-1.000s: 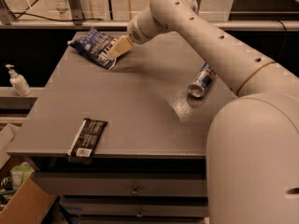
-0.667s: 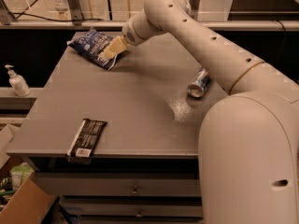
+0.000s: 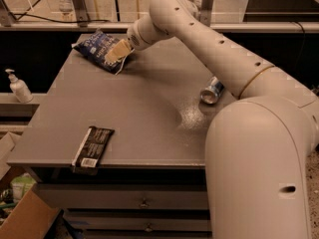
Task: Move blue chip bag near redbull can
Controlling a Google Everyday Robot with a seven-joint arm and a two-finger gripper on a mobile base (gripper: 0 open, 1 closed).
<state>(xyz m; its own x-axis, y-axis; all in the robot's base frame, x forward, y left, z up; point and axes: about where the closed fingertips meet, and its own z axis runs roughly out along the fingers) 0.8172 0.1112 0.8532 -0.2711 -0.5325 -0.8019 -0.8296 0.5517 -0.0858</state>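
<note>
The blue chip bag is a crinkled navy bag with white lettering, lying at the far left corner of the grey table. My gripper is at the bag's right end, low over it and touching or nearly touching it. The redbull can lies on its side near the table's right edge, its silver top facing the camera, well apart from the bag. My arm reaches from the lower right across the table and partly hides the right edge.
A flat black wrapper with a white label lies at the table's front left edge. A white pump bottle stands on a ledge to the left. A cardboard box sits on the floor at bottom left. Drawers run below the table.
My gripper has moved a little to the left, closer onto the chip bag's right end. The bag, can and wrapper have not moved.
</note>
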